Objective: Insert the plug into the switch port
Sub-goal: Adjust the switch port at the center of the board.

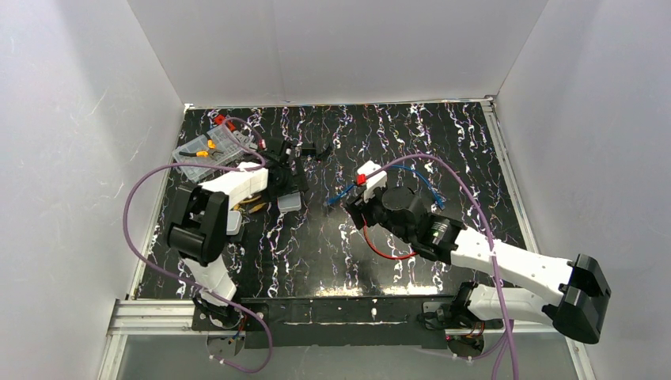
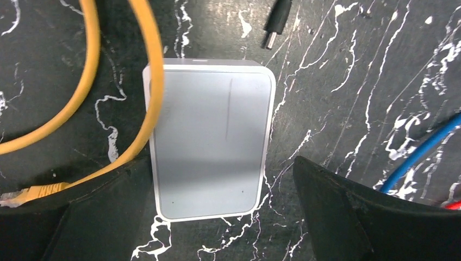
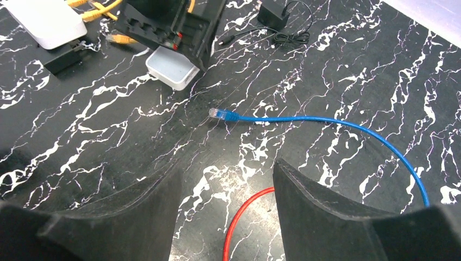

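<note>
Because the left gripper (image 2: 220, 166) hung wide open right over the small box (image 2: 212, 141) and not over the switch (image 3: 46, 22), the first risk I judged was a grab on the wrong box. The switch lay further left on the table (image 3: 108, 141), just beside a black block (image 3: 62, 54) and well apart from the blue plugs (image 3: 220, 114). Its port could not be made out in any view, perhaps because that edge faced away. If so, a push from this side would meet plain wall.

A yellow cable (image 2: 149, 81) looped across the small box's left side. Closing fingers there could snag it and drag the box along.

Further right, one blue plug lay free on the table, ahead of the right gripper (image 3: 224, 174), whose jaws stood apart and held nothing. A pinch too far back on the blue cable (image 3: 326, 119) would likely let the plug droop and miss the port. The red cable (image 3: 229, 234) ran just under that gripper and could be caught up with it.

Counted, left to right:
- one clear tray (image 1: 207, 154)
- one switch
- one black block
- one small box
- one yellow plug (image 2: 32, 194)
- one barrel plug (image 2: 273, 27)
- one adapter (image 3: 272, 13)
- two blue plugs on one blue cable
- one red cable
- two grippers in all
</note>
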Robot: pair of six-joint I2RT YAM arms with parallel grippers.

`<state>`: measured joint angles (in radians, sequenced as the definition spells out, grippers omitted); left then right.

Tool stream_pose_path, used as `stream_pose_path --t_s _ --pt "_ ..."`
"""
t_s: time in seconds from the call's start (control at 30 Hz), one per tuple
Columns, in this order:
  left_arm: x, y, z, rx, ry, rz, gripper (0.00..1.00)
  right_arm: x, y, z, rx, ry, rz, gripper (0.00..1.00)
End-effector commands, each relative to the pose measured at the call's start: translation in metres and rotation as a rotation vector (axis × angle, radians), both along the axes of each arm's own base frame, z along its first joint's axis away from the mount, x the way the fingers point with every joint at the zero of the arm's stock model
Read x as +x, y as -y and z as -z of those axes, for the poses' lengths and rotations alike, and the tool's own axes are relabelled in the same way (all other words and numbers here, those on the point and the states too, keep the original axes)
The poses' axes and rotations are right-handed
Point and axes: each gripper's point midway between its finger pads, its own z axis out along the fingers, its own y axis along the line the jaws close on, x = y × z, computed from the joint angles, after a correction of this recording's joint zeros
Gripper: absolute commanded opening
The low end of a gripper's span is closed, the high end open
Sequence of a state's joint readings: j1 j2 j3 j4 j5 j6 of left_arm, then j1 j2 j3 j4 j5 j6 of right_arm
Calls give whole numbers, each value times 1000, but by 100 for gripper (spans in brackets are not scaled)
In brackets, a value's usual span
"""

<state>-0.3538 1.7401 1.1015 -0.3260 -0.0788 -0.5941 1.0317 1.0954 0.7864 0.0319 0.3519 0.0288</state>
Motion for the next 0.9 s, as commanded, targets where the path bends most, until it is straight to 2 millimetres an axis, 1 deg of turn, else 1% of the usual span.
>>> stream_pose_path --t_s 0.0,0.17,0.33,0.47,0.53,0.73,0.8,0.87 --pt "1 -3 -3 143 -20 91 100 -4 2 -15 70 14 -8 68" --pt "4 0 -5 224 -33 152 100 -9 3 -11 73 0 -19 68" --pt "1 6 0 264 -66 207 100 -12 3 -6 72 -18 -25 68" --pt "-4 7 5 270 -81 228 89 -14 5 -5 73 -26 -27 68" --pt "-6 7 7 277 -87 237 82 -14 6 -4 74 -29 -26 68" --pt "-12 8 10 301 -98 257 53 -17 9 -4 77 -39 -25 68" --pt "-14 6 10 313 -98 256 37 -18 11 -5 80 -38 -22 68" --pt "-19 5 10 318 -101 258 27 -19 13 -4 78 -39 -20 68"
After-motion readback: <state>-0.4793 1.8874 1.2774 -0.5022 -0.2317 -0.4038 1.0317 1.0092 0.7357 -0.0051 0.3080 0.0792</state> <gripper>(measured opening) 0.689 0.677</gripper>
